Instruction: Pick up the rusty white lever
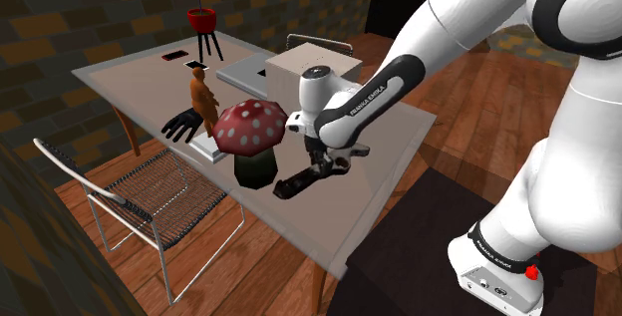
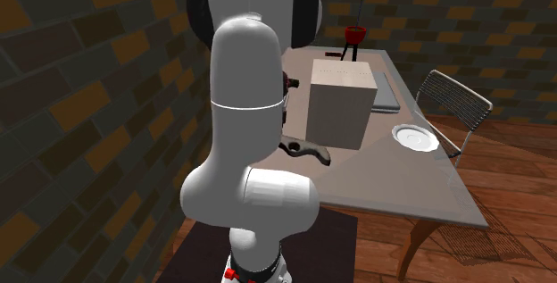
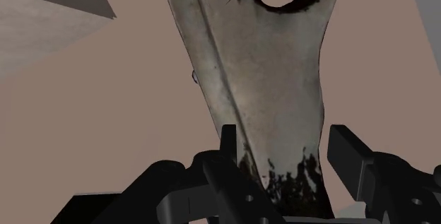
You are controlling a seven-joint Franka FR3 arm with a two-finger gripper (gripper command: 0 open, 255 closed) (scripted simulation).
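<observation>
The lever (image 3: 268,81) is a long whitish tapered piece with a dark rusty ring at its far end and dark grime at its near end. My gripper (image 3: 279,141) is shut on that near end, one black finger on each side of it. In the shoulder view the gripper (image 1: 327,162) hangs over the table's near part, and the lever (image 1: 292,184) sticks out of it, dark, toward that view's lower left. The second exterior view has the lever (image 2: 308,151) low over the table (image 2: 419,192), just in front of the box, beside the arm.
A red spotted mushroom (image 1: 251,130), a black hand model (image 1: 184,125) and a brown figurine (image 1: 202,95) stand close to the gripper. Behind it is a pale box (image 1: 309,65). A white plate (image 2: 415,137) lies beyond the box. A wire chair (image 1: 150,189) stands beside the table.
</observation>
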